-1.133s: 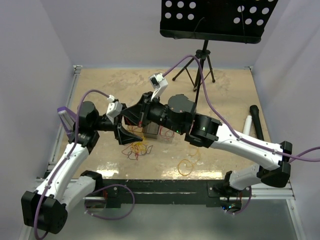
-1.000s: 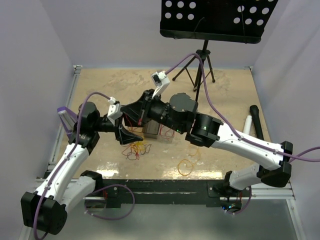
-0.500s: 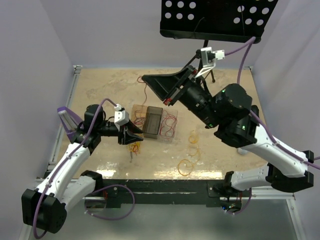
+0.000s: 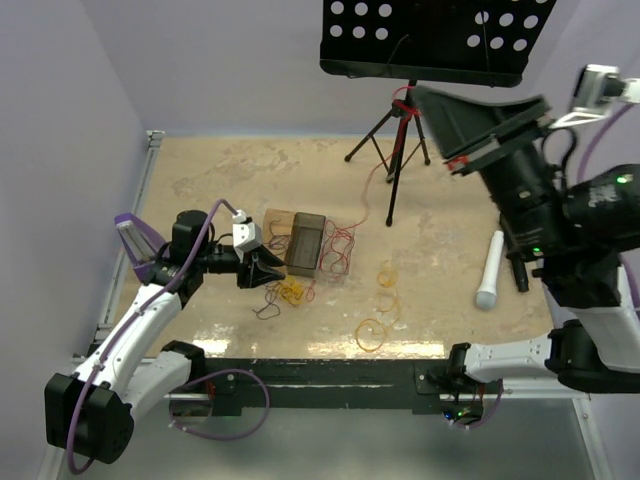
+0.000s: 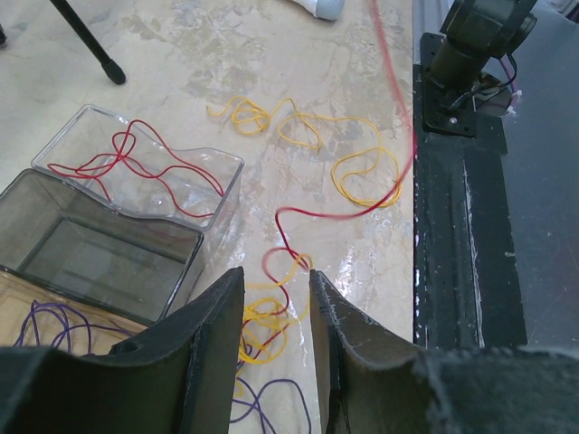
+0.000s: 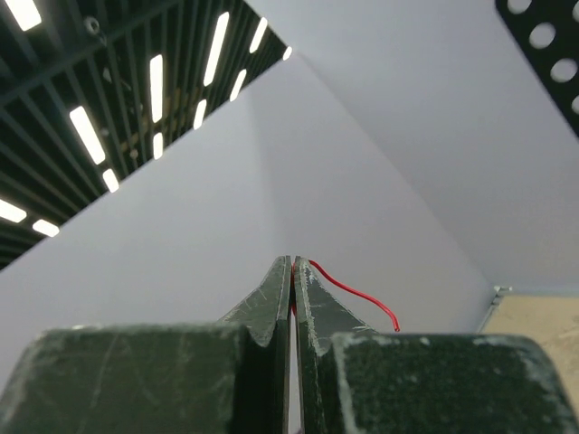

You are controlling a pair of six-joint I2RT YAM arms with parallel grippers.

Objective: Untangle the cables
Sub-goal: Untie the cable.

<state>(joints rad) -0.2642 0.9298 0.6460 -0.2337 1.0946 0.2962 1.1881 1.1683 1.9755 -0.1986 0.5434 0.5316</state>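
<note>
A tangle of thin yellow, red and dark purple cables (image 4: 285, 292) lies on the table in front of the boxes. My left gripper (image 4: 264, 272) is open and low over it; in the left wrist view the tangle (image 5: 267, 316) lies between the spread fingers (image 5: 276, 276). My right gripper (image 4: 420, 92) is raised high at the right, shut on one end of a red cable (image 6: 353, 289). That red cable (image 5: 344, 210) runs down to the tangle. The right wrist view sees wall, ceiling, a corner of the music stand and a bit of the table beyond the shut tips (image 6: 292, 260).
A clear box (image 5: 208, 163) with red cables and a dark box (image 4: 305, 243) stand behind the tangle. Loose yellow loops (image 4: 372, 333) lie in front. A music stand (image 4: 425, 40) on a tripod (image 4: 395, 140) is at the back. A white microphone (image 4: 488, 270) lies at the right.
My right arm has swung from low over the boxes up and to the right, drawing the red cable out. My left gripper has come down lower over the tangle.
</note>
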